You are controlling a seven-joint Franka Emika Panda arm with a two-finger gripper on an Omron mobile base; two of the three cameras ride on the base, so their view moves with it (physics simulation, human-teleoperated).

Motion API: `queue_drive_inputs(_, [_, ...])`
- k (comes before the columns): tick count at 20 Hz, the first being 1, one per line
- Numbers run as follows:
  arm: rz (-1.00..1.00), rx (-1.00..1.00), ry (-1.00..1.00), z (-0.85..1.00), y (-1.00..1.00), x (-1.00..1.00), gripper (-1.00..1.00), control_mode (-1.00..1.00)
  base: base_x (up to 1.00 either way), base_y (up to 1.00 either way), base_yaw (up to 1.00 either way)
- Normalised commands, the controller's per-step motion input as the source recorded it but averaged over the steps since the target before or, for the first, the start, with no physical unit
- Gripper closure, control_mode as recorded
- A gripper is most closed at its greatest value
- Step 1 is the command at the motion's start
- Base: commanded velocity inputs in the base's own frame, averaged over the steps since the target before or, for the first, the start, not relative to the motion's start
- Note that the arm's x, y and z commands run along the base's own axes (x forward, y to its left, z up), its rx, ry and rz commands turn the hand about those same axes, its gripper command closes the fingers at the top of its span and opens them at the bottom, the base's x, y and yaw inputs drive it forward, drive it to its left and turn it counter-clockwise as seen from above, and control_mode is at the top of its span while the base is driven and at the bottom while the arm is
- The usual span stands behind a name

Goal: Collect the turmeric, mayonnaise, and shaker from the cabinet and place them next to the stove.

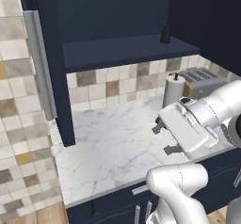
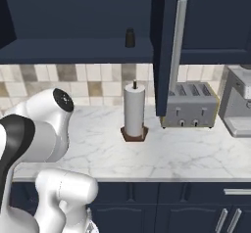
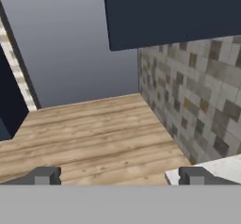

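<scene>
Presently, shaker point(image 2: 130, 37) upright on open cabinet point(image 1: 122, 51) shelf, paper towel roll point(image 2: 134, 110) and toaster point(image 2: 191, 104) on marble counter point(image 1: 113, 143) below, gripper point(image 1: 164, 136) fingers spread, empty, hand view facing wood floor point(image 3: 94, 133).

White marble counter point(image 2: 186, 153) backed by a beige-and-brown tiled wall point(image 2: 73, 80). A paper-towel roll point(image 2: 134, 110) stands upright on a dark holder, near a silver four-slot toaster point(image 2: 191, 104); a coffee machine point(image 2: 238, 102) sits at far right. Wood-plank floor point(image 3: 94, 133) below.

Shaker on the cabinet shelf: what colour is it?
The shaker is all black, standing on the navy cabinet shelf; the right base view shows it best.
</scene>
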Motion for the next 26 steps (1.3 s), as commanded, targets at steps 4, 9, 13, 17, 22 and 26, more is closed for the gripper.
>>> queue_drive_inputs(4, [-0.03,0.0,0.01,0.11,-0.01,0.35,-1.0,-1.0,0.42,-0.08,0.0])
queue_drive_inputs(9, [-0.21,0.0,0.03,0.57,-0.09,0.57,-1.0,-1.0,0.0,0.0,0.0])
queue_drive_inputs(13, [-0.23,0.0,0.06,0.55,-0.25,0.55,-1.0,-1.0,0.0,0.0,0.0])
queue_drive_inputs(17, [-0.29,0.0,0.01,0.24,-0.49,0.4,-1.0,-1.0,0.0,0.0,0.0])
queue_drive_inputs(22, [-0.45,0.0,-0.02,0.09,-0.23,0.21,-1.0,-1.0,0.0,0.0,0.0])
queue_drive_inputs(26, [-0.58,0.0,-0.07,0.13,-0.01,0.14,-1.0,-1.0,0.0,0.0,0.0])
